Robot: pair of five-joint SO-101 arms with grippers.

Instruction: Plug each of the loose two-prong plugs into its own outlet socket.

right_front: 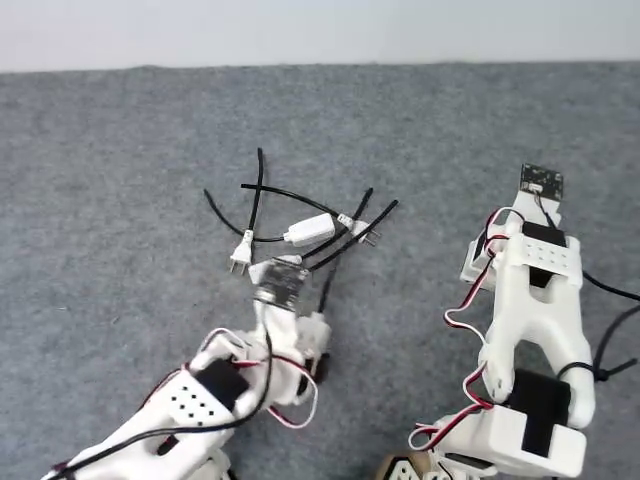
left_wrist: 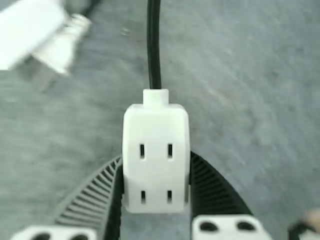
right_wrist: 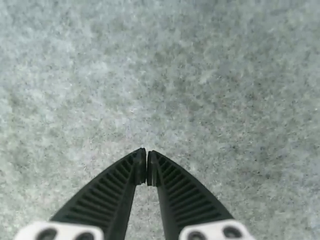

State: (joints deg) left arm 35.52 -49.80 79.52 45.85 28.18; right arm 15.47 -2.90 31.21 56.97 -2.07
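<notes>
Fuzzy grey counter, pale wall behind it. The left claw is clamped on the white outlet block down front. Just past it, a loose plug and a second plug lie among tangled black cords. The right claw is pinched closed, holding nothing, over bare felt.

Smooth white plastic outlet socket, ribbed matt black plastic fingers, rough fuzzy grey cloth table cover
</notes>
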